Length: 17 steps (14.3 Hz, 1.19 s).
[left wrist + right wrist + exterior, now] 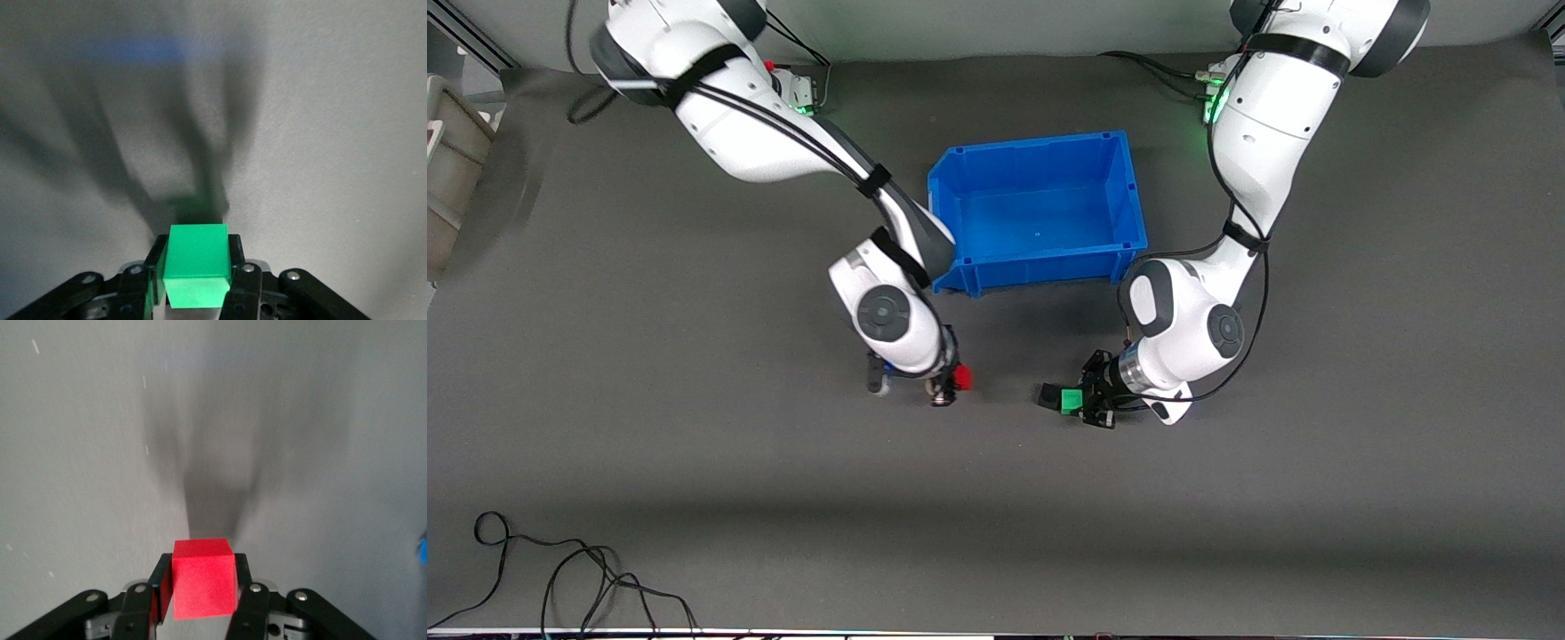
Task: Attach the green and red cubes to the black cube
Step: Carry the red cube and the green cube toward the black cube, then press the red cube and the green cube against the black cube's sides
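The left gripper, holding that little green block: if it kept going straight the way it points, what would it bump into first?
Probably the small matte black cube. In the front view the left gripper holds the bright green cube right beside it; whether they touch is unclear.

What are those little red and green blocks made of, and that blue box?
The red cube and green cube look like matte foam or soft plastic: flat colour, no glare, slightly grainy faces. I can't tell which. The blue bin looks like moulded hard plastic, with a faint sheen and ribbed rim.
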Available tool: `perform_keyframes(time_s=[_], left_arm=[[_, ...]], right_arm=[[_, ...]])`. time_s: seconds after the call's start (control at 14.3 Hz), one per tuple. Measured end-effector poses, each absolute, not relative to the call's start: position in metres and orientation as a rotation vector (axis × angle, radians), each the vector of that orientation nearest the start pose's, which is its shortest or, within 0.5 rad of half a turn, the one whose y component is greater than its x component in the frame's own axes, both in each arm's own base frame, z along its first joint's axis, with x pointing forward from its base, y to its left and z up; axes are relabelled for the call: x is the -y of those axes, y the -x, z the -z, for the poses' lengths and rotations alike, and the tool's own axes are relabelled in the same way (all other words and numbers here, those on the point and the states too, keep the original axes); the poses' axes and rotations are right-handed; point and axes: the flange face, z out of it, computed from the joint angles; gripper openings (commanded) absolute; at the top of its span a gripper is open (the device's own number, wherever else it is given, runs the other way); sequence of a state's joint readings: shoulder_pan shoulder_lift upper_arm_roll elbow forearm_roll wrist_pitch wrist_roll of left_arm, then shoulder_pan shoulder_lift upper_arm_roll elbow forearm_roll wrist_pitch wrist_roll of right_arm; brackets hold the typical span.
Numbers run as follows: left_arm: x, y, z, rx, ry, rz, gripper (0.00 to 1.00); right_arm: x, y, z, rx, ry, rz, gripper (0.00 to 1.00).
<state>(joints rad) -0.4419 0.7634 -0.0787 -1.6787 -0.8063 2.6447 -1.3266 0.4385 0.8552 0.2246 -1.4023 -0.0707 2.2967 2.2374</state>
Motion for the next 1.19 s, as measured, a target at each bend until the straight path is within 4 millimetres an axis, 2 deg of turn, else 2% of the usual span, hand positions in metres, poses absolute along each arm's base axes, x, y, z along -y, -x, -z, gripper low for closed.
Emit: perform_keyframes(time_s=[0.14, 0.28, 0.56, 0.84, 0.91, 0.98, 1.05, 1.12, 1.19], left_arm=[[0.327, -0.608, -0.172, 2.463, 2.534, -0.539, 0.17], [0.334, -0.606, -0.173, 2.498, 2.488, -0.557, 0.17], [0.352, -0.599, -0.177, 2.520, 2.454, -0.582, 0.17], [0.365, -0.593, -0.179, 2.531, 2.459, -0.565, 0.21], [0.367, -0.591, -0.179, 2.528, 2.462, -0.565, 0.30], [0.369, -0.590, -0.179, 2.527, 2.463, -0.565, 0.53], [0.369, -0.590, -0.179, 2.528, 2.462, -0.562, 0.93], [0.369, -0.590, -0.179, 2.527, 2.463, -0.561, 1.00], [0.369, -0.590, -0.179, 2.526, 2.464, -0.560, 1.00]], right_arm=[[-0.448, -0.605, -0.200, -2.186, 2.106, -0.164, 0.26], [-0.458, -0.606, -0.199, -2.171, 2.103, -0.164, 0.25], [-0.464, -0.603, -0.195, -2.119, 2.163, -0.090, 0.25], [-0.466, -0.605, -0.189, -2.097, 2.132, -0.082, 0.25], [-0.466, -0.606, -0.190, -2.104, 2.116, -0.082, 0.25], [-0.467, -0.607, -0.189, -2.109, 2.101, -0.083, 0.25], [-0.467, -0.607, -0.189, -2.114, 2.091, -0.082, 0.26], [-0.467, -0.608, -0.189, -2.118, 2.083, -0.083, 0.31], [-0.467, -0.608, -0.189, -2.123, 2.076, -0.083, 0.50]])
